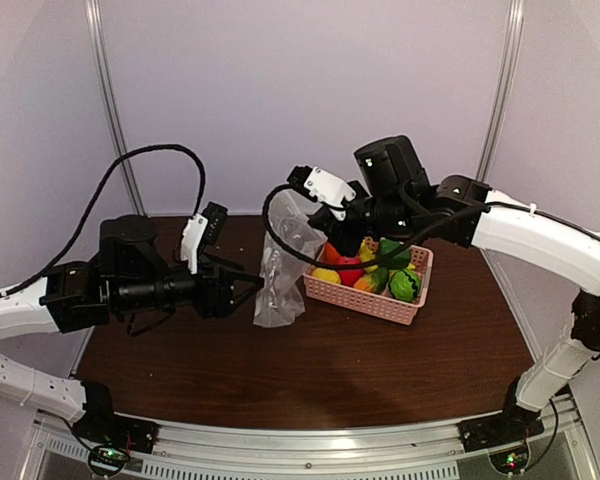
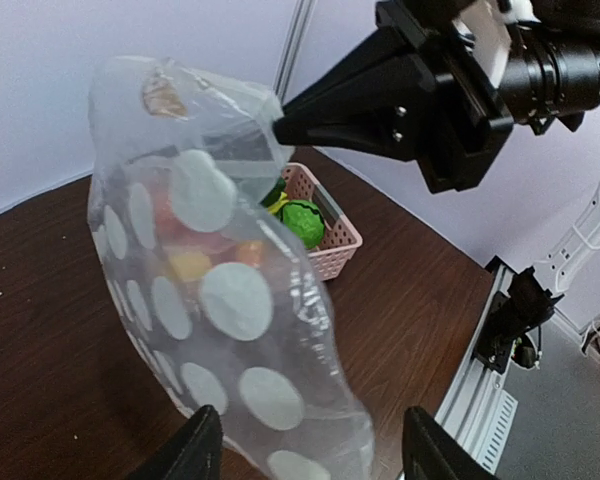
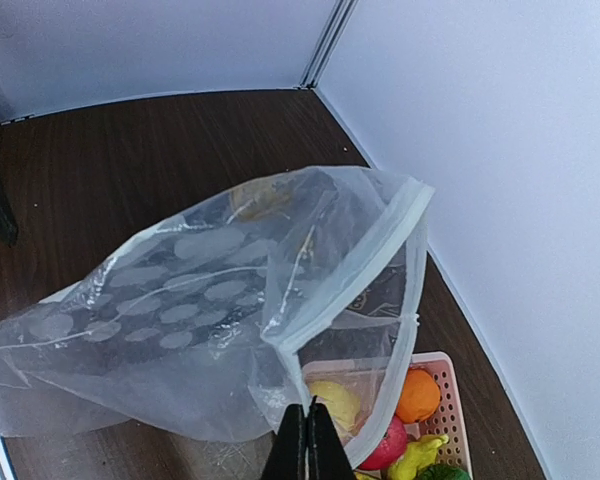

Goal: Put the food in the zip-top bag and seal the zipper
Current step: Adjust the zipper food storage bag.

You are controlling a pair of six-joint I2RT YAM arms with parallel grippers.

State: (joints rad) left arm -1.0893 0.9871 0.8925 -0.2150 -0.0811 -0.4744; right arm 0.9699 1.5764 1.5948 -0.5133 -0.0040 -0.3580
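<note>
The zip-top bag (image 1: 280, 268), clear with white dots, hangs upright with its lower end above the table. My right gripper (image 3: 307, 432) is shut on the zipper strip (image 3: 365, 265) at the bag's mouth and holds it up; it also shows in the top view (image 1: 302, 212). The mouth gapes open. My left gripper (image 2: 310, 428) is open, with its fingers either side of the bag's lower end (image 2: 215, 310). The food lies in the pink basket (image 1: 375, 300): an orange ball (image 3: 417, 393), a red apple (image 3: 390, 442), a lemon (image 3: 332, 400), bananas (image 3: 420, 458) and a green vegetable (image 2: 302, 218).
The pink basket (image 3: 450, 395) stands just right of the bag, under my right arm. White walls close the back and sides of the brown table (image 1: 310, 370). A metal rail (image 2: 480, 420) runs along the near edge.
</note>
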